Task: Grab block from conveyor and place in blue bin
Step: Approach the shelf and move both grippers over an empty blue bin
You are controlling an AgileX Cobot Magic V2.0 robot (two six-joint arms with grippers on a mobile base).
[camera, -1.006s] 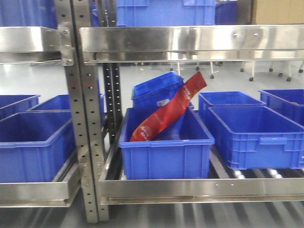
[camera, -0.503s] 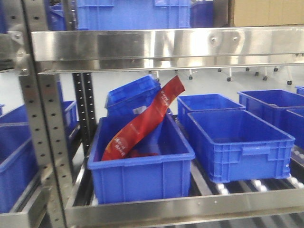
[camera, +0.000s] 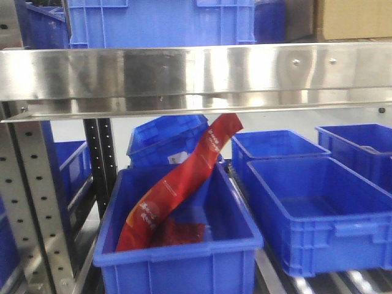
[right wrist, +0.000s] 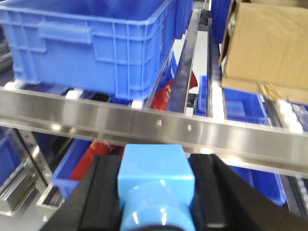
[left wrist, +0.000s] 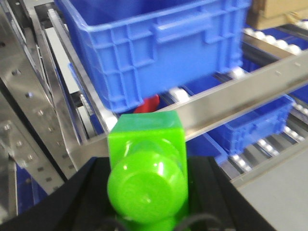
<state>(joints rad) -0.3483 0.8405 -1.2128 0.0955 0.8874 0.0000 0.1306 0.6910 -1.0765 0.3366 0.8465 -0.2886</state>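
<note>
The block [right wrist: 155, 175], light blue and boxy with a rounded part below, sits between the black pads of my right gripper [right wrist: 155, 158], which is shut on it in front of a steel shelf rail [right wrist: 144, 120]. My left gripper [left wrist: 147, 161] is shut on a bright green block [left wrist: 144, 137] of the same shape. A blue bin [camera: 177, 263] holding a long red bag [camera: 177, 184] stands on the lower rack level in the front view. An empty blue bin [camera: 318, 245] stands to its right. The conveyor is out of view.
A wide steel shelf beam [camera: 196, 73] crosses the front view above the bins, with a perforated upright [camera: 37, 202] at left. Blue crates [left wrist: 159, 53] [right wrist: 91, 43] sit on roller shelves in both wrist views. A cardboard box [right wrist: 269, 43] overhangs at upper right.
The front view has shifted to the right and closer to the rack. The upright slid to the left and the bin with the red bag now looks bigger and lower in the frame.
</note>
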